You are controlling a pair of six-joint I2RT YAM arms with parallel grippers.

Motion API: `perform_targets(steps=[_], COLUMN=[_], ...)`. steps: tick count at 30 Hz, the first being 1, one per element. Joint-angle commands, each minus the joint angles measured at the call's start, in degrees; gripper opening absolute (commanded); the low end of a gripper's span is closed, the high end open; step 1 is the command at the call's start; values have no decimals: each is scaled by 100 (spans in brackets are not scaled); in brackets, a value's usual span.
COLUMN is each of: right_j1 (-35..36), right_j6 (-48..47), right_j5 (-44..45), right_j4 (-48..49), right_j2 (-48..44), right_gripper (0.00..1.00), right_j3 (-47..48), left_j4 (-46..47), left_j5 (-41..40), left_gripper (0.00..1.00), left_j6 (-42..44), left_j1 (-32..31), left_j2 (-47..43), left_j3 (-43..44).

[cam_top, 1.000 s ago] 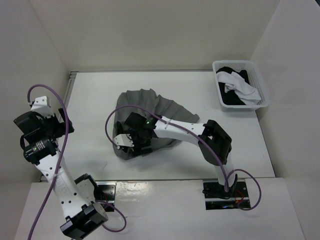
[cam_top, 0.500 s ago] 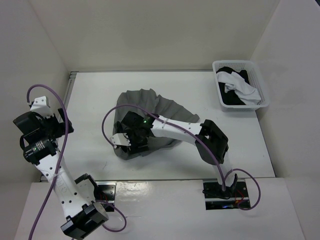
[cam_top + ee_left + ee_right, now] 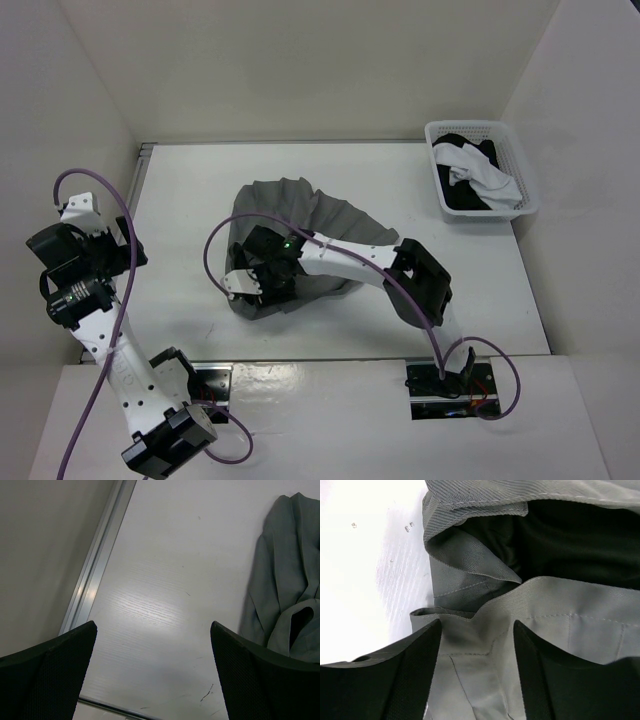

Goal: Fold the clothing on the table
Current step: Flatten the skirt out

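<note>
R jaws half-open astride skirt (image 3: 555, 610) hem — grip unclear; L jaws wide, empty.

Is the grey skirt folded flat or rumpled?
Rumpled. The skirt lies in an uneven heap on the table, edges curled over, its dark inside gaping in the right wrist view.

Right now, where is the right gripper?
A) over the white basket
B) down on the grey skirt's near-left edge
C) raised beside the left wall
B: the right gripper sits low on the near-left edge of the grey skirt, well away from the basket.
</note>
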Motion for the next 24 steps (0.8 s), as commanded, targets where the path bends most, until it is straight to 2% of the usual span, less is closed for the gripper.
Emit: perform_targets(steps=[1, 5, 10, 19, 22, 24], right_j1=[60, 60, 60, 60, 60, -1], right_j6=[-80, -132, -132, 60, 175, 323], right_j5=[-39, 14, 75, 137, 190, 269], right_j4=[95, 95, 95, 148, 148, 218], right_j2=[63, 177, 178, 230, 230, 178], right_gripper=[63, 56, 38, 15, 0, 0], right_j3=[99, 99, 99, 152, 152, 221], left_j4=[172, 172, 172, 172, 172, 172], left_j5=[124, 124, 124, 124, 176, 177], left_gripper=[100, 100, 100, 100, 100, 100], left_j6=[-60, -60, -60, -60, -8, -8], left_j1=[42, 42, 42, 42, 42, 42], left_j2=[-76, -76, -76, -76, -76, -76], left_j3=[-12, -12, -12, -12, -12, -12])
